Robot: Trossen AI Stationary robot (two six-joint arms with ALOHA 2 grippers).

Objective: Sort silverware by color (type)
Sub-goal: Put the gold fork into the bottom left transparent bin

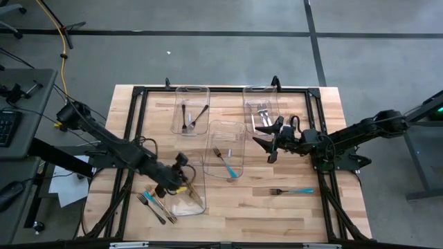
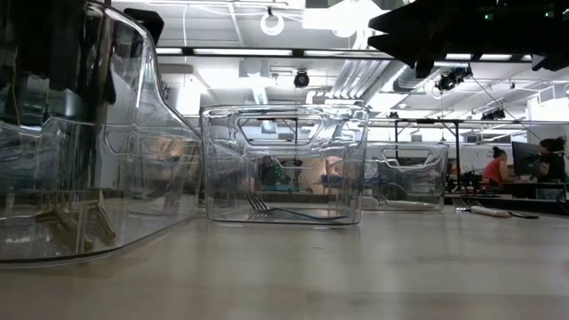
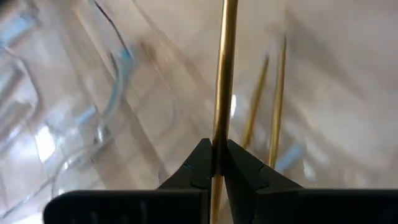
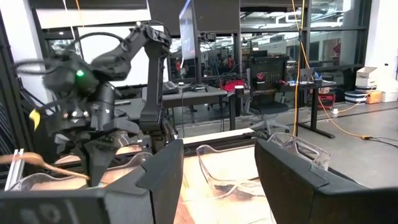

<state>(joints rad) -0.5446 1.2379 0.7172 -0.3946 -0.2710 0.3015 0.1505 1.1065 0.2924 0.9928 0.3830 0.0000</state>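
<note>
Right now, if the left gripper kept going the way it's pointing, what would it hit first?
The left gripper, shut on a gold utensil, points down into a clear bin. It would probably first meet the two gold utensils lying there, or the bin's floor beside them; depth is unclear.

A robotics lab; desks [image 4: 205, 93], monitors [image 4: 186, 28], exposed ceiling ducts [image 2: 356, 76]

The left arm reaches in low from the bench's left side, its claw [image 1: 181, 185] at the front left, fingers [image 3: 202, 165] pinched tight together. The right arm stretches in from the right, its claw [image 1: 268, 142] near the bench's middle, fingers [image 4: 163, 174] about half open, gripping nothing.
</note>
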